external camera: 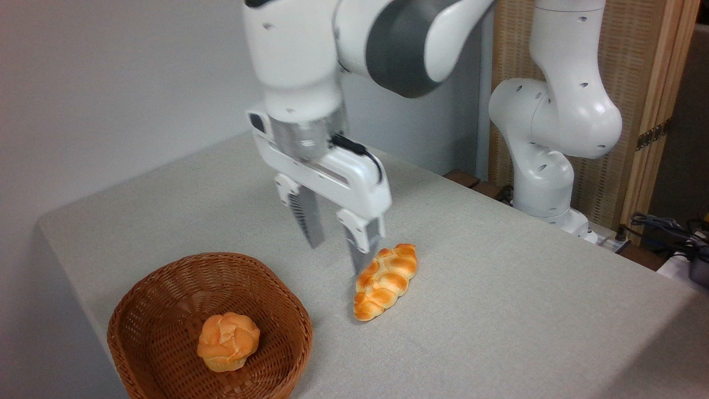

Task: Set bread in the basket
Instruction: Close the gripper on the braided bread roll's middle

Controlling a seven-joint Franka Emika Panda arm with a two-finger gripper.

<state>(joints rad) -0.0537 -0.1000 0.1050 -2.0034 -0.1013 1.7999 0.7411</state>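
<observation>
We line up on the bread [385, 282] for the pick.

Our gripper [338, 256] hangs with jaws spread and empty, just left of the loaf, which lies on the table [498, 310] right of the basket [166, 293]. We judge it best to shift right, straddle the loaf's middle across its width, then close gently. We count one loaf, one basket, and one bun [228, 341] inside it.
</observation>
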